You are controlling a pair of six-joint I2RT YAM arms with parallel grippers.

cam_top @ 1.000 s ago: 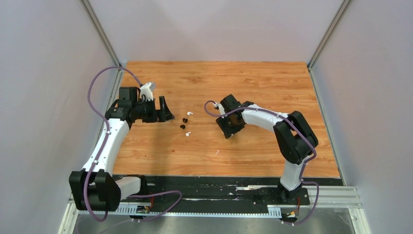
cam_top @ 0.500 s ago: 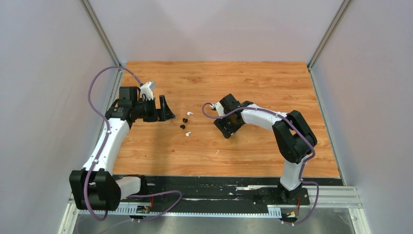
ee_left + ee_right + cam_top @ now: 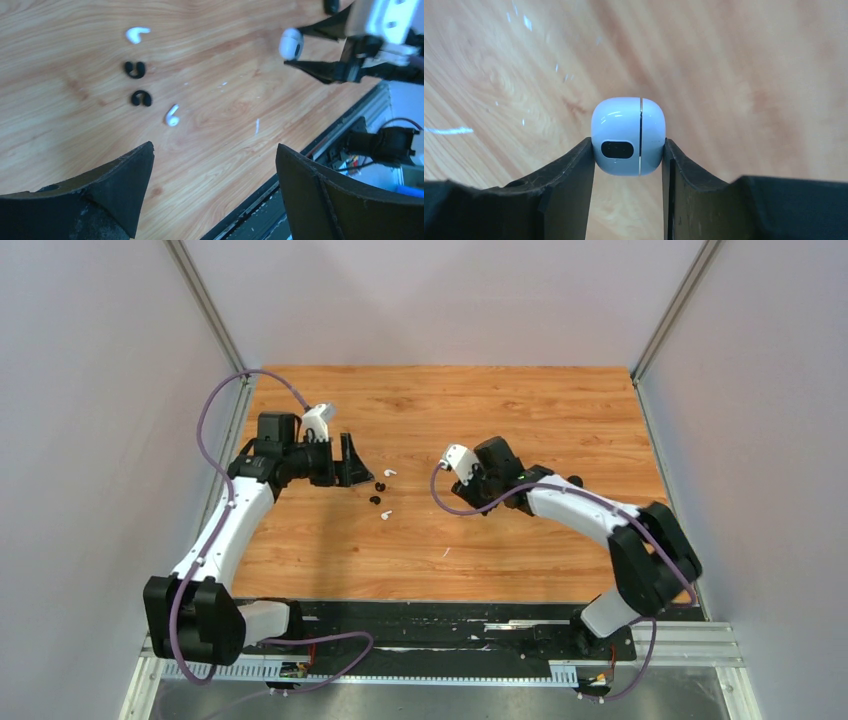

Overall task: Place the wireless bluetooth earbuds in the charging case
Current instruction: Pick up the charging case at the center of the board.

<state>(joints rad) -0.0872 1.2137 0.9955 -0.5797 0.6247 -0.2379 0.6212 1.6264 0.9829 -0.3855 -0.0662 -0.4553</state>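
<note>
Pinching the case (image 3: pixel 628 136) across its two flanks, the right hand (image 3: pixel 628 150) holds it just at the fingertips, apparently lifted a little off the bench (image 3: pixel 500 410). The case is a small glossy white pebble with rounded corners. A thin seam runs top to bottom down its face, and a dark oval patch sits left of that seam, turned toward the wrist camera. The seam looks tight, so I'd judge the lid shut.

It looks light and rigid, but that slick curved shell could squirt out of a hard squeeze. The flatter sides now under the fingers seem the sound place to hold it, though one finger presses the lid shut.

The two earbuds (image 3: pixel 172 116) lie loose on the wood between the arms, well apart from the case, the farther one (image 3: pixel 136 34) beyond two little black hooks (image 3: pixel 135 69). They are tiny, shiny and probably skittish under a finger, so the stem or the head's sides look like the best purchase.

The left hand (image 3: pixel 215 147) hangs spread wide and empty just beside them.
</note>
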